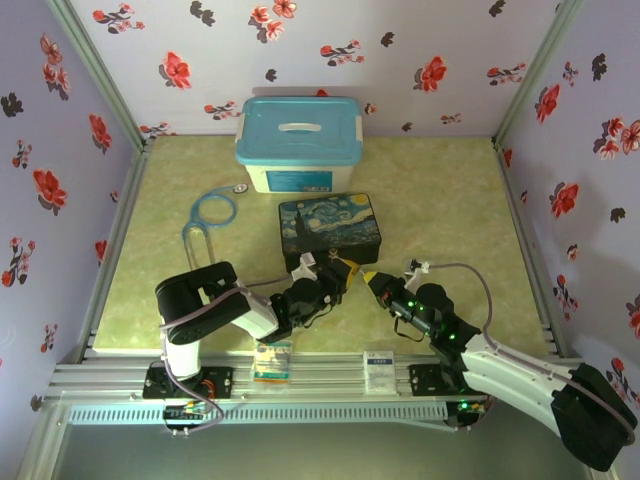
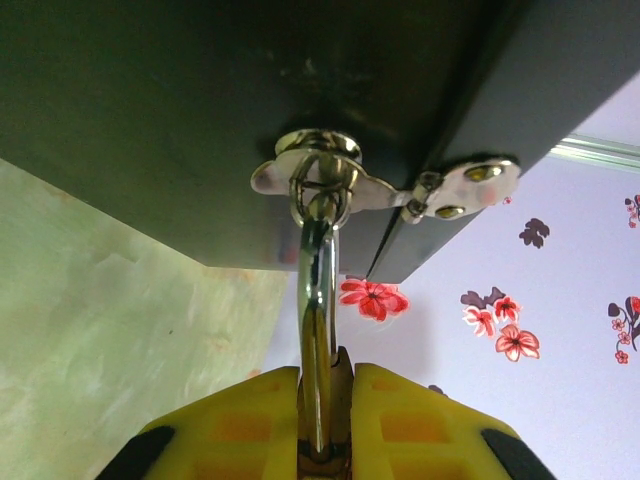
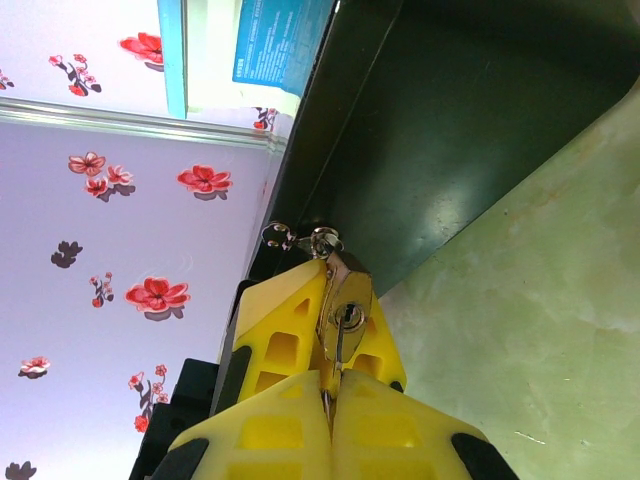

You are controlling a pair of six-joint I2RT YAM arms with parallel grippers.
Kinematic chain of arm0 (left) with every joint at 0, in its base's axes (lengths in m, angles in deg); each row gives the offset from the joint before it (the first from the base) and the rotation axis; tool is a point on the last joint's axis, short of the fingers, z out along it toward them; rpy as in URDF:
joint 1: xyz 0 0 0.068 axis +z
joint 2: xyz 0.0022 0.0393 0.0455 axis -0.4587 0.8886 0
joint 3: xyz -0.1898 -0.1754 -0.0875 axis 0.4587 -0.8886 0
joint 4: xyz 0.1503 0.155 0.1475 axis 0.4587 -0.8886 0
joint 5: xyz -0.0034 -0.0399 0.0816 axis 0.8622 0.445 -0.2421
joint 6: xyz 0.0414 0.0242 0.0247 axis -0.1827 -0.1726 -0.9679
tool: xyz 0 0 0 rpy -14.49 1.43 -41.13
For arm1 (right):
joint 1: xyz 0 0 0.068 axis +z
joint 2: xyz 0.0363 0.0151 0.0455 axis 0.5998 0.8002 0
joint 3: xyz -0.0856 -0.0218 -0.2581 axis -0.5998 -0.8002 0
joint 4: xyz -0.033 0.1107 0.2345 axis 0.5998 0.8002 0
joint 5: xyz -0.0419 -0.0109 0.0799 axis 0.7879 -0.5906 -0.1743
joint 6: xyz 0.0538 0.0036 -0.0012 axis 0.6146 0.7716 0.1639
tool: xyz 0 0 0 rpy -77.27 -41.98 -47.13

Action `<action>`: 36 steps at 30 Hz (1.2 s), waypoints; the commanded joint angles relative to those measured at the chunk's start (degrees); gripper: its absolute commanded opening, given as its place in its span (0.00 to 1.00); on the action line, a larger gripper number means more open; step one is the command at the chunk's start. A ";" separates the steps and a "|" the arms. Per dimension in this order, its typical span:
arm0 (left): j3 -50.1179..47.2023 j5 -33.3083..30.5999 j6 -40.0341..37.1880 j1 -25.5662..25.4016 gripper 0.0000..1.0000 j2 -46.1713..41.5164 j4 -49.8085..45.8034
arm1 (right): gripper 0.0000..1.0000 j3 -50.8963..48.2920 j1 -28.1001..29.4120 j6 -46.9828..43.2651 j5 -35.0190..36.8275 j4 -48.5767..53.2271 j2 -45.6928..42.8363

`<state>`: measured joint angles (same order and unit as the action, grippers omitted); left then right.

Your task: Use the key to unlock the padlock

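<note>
The small brass padlock (image 2: 318,300), hung from the hasp of the dark painted box (image 2: 180,120), is clamped in the nearly closed left gripper (image 2: 325,385). The thin silver key (image 3: 338,352), pinched in the fully closed right gripper (image 3: 328,392), is presented at the keyhole just ahead. It should be kept in line with the keyhole before being turned.

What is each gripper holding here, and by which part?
Left gripper clamps the padlock by its body; right gripper pinches the key by its head end, tip at the keyhole.

The pale green counter (image 1: 450,220) carries a blue-lidded storage box (image 1: 297,143) at the back, a starry-night box (image 1: 330,228) just before it, and a light-blue stethoscope (image 1: 196,211) to the left.
</note>
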<state>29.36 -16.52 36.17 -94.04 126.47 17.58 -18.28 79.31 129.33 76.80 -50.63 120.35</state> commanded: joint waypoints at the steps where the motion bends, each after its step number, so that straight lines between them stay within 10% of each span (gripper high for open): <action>1: 0.62 -0.15 -0.76 0.09 0.00 -1.09 3.95 | 0.00 0.95 -0.36 -1.22 1.28 -2.30 0.12; 36: 5.81 4.65 0.37 -2.69 0.00 0.11 4.43 | 0.00 -0.11 -1.67 -0.90 -0.87 -2.93 -0.69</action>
<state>32.03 -16.63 37.43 -95.27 126.73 17.01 -18.57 78.26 129.33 77.24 -51.33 119.28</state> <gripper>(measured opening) 0.136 0.043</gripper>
